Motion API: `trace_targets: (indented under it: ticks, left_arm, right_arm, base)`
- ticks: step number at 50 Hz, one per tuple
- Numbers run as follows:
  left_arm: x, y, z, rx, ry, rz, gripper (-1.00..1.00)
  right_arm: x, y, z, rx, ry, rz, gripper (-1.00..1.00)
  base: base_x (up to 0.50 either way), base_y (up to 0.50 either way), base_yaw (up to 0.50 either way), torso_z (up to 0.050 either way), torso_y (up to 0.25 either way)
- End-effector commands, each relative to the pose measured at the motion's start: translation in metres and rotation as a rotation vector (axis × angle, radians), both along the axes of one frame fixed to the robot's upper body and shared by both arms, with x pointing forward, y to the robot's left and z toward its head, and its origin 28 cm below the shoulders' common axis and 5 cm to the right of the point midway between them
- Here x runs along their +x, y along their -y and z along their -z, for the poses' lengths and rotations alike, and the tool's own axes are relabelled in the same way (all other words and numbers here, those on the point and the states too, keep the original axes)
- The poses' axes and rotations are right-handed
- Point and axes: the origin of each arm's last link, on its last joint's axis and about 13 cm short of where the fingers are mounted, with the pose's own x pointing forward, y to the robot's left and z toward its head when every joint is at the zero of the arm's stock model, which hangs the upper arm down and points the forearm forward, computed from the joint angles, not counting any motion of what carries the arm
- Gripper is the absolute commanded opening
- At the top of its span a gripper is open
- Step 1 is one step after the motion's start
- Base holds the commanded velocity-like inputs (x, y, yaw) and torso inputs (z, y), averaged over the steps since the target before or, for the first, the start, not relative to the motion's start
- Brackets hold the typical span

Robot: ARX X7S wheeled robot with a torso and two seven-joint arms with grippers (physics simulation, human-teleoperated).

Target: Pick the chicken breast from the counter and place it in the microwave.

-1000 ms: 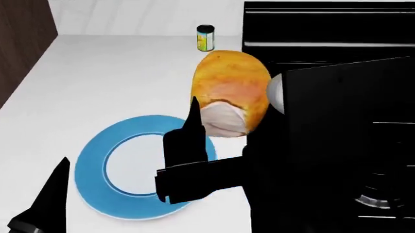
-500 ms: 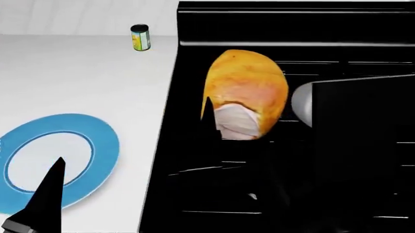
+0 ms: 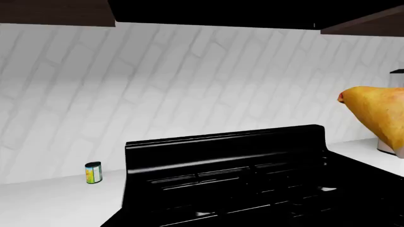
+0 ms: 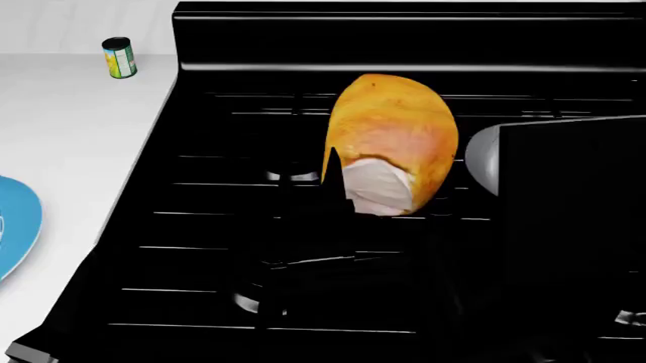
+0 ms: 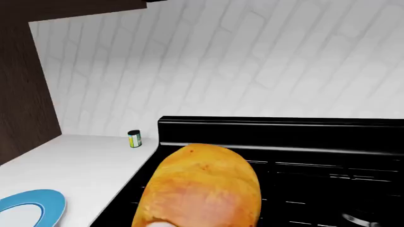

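Note:
The chicken breast (image 4: 394, 140), golden-orange with a pale cut face, hangs above the black stove grates in the head view. My right gripper (image 4: 383, 185) is shut on it; one dark finger (image 4: 330, 165) shows at its left side, and the arm's black bulk fills the right. The chicken also shows in the right wrist view (image 5: 202, 194) and at the edge of the left wrist view (image 3: 379, 116). My left gripper (image 4: 26, 352) barely shows at the lower left corner, lost against the black stove. The white counter (image 4: 71, 136) lies to the left. The microwave is out of view.
The black gas stove (image 4: 302, 249) with a raised back panel (image 4: 404, 38) lies under the chicken. A blue plate (image 4: 15, 227) sits at the left edge on the counter. A small yellow-green can (image 4: 119, 57) stands by the tiled wall. Dark wood cabinets (image 5: 25, 94) rise on the left.
The view and both arms have shifted right. The held chicken went from above the plate and counter to above the stove. The plate and the can slid toward the left edge.

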Motion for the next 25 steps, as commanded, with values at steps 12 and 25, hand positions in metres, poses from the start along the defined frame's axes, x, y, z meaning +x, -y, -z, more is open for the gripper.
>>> trace_targets:
  ticks: [12,25]
  left_arm:
    - [0.017,0.001,-0.011,-0.061,0.09,-0.039,1.0]
    - [0.034,0.001,-0.013,-0.081,0.139,-0.046,1.0]
  right_arm:
    - [-0.02,0.004,-0.076,-0.02,0.292,-0.034,-1.0]
    - [-0.01,0.008,-0.193,-0.076,0.545,0.015,-1.0]
  base:
    - [0.0,0.0,0.0,0.0,0.0]
    - [0.0,0.0,0.0,0.0,0.001]
